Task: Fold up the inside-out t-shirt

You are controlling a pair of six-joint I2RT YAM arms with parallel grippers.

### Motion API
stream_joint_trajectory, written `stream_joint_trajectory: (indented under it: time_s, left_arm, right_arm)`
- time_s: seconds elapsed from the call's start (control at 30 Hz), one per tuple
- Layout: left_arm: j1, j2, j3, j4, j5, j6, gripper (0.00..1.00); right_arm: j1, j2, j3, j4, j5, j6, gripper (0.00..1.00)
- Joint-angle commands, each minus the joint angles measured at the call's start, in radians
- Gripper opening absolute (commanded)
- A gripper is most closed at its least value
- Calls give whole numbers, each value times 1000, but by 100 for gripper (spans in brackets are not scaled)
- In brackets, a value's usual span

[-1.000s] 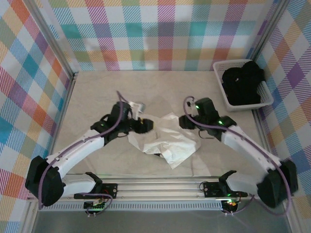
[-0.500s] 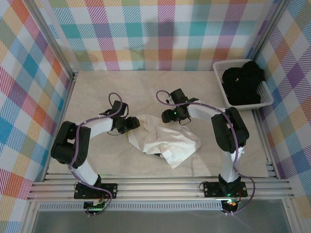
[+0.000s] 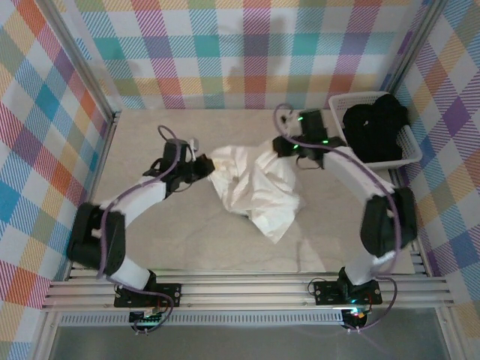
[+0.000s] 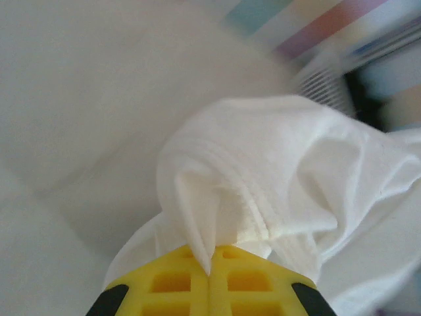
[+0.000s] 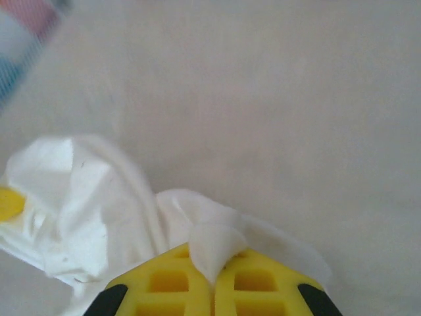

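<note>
White shirt (image 3: 259, 191) hangs bunched between the left hand (image 3: 201, 166) and right hand (image 3: 287, 149). Each pinches an edge, probably to lift and spread it flat.

Soft, even light is washing over the pale counter (image 3: 202, 247) in the top view, leaving only faint shadows in the creases of the inside-out t-shirt (image 3: 259, 187). Just ahead of the left fingers (image 4: 164, 284), the white cloth is glowing close to overexposure, while the checked wall (image 4: 329, 26) and basket (image 4: 322, 76) beyond are smearing into blur. Past the right fingers (image 5: 164, 284), the counter is looking hazy and slightly out of focus.
</note>
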Motion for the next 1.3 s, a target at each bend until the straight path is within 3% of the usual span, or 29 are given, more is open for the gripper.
stream_joint_trajectory:
  time_s: [0.0,0.13,0.2,0.27,0.37,0.5,0.67,0.93,1.07,1.27]
  left_arm:
    - [-1,-179,17,107,19,39,0]
    - [-36,-284,-58,-46,25,113,4]
    - [-52,-317,-126,-127,44,142,17]
    - [-64,-341,-205,-201,67,148,37]
    - [-71,-376,-277,-276,33,133,54]
    - [-78,-363,-298,-296,-56,100,70]
    - [-153,-166,-201,-338,-108,106,72]
    - [-254,113,-47,-390,-286,208,72]
    - [-289,219,17,-377,-270,248,67]
    - [-309,310,75,-434,-344,257,56]
  right_arm:
    - [19,-188,-57,89,-6,-67,0]
    - [19,-368,-267,68,11,-42,7]
    - [20,-443,-380,29,8,-17,15]
    - [25,-523,-506,-8,-7,16,30]
    - [42,-611,-655,5,-32,55,46]
    - [128,-569,-710,117,-63,83,53]
    - [238,-282,-575,111,36,82,52]
    - [241,75,-401,107,159,115,54]
    - [238,134,-388,124,117,135,54]
    - [251,206,-378,177,-33,145,53]
